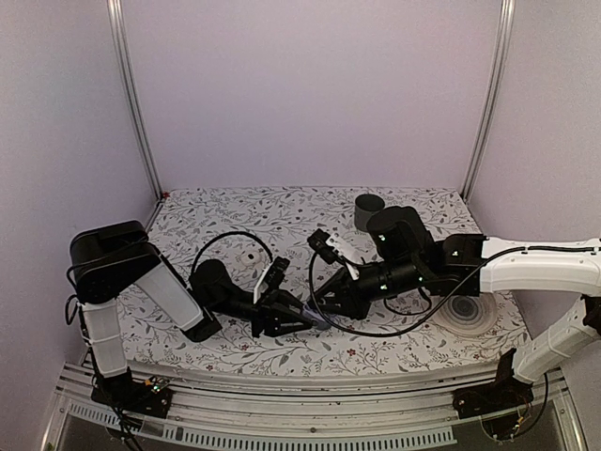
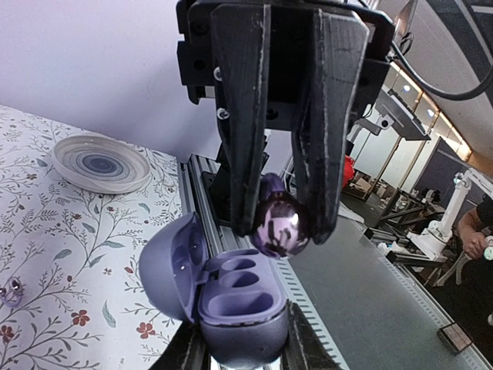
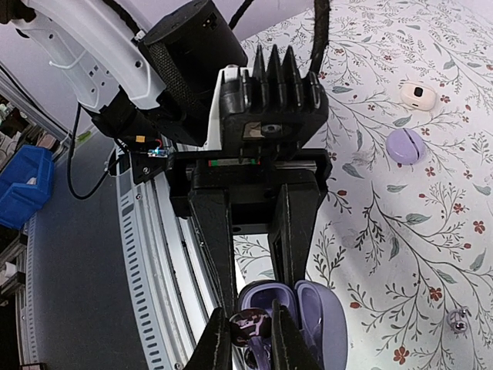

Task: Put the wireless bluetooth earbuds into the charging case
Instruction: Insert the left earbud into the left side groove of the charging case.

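I am at the insertion step: near the front edge of the table my left gripper clamps the open charging case, my right gripper pinches an earbud just above it, and next the bud must go down straight into a free socket.

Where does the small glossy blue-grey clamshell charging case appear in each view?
Top external: charging case low centre.
Left wrist: case bottom centre, lid open.
Right wrist: case at bottom edge, right of centre.
Shared landmark: the floral tablecloth, in all three.
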Robot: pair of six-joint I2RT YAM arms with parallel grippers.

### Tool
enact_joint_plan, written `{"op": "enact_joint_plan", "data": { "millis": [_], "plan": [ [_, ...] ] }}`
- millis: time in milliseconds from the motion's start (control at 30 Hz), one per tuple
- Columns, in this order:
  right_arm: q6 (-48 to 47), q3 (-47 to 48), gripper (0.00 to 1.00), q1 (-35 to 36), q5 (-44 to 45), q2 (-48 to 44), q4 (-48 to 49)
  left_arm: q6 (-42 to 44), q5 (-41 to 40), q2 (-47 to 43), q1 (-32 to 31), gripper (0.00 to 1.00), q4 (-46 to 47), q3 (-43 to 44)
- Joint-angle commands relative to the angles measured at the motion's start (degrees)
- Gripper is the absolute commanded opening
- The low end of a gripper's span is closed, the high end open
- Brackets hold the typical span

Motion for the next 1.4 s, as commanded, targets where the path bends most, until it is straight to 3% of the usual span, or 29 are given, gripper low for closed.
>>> {"op": "enact_joint_plan", "data": {
  "millis": [0,467,1367],
  "plan": [
    [-0.72,1.92,0.02,0.91,1.60,0.01,0.44,-0.44,1.42,-0.45,0.39,0.00,17.05,0.76],
    [-1.13,3.53,0.02,3.28,8.59,1.74,-0.70,2.45,0.34,-4.96,-0.12,0.00,13.39,0.42],
    [3.75,3.97,0.02,4.55,5.46,3.02,4.42,8.70,-4.99,-8.63,-0.78,0.00,10.25,-2.01]
  ]
}}
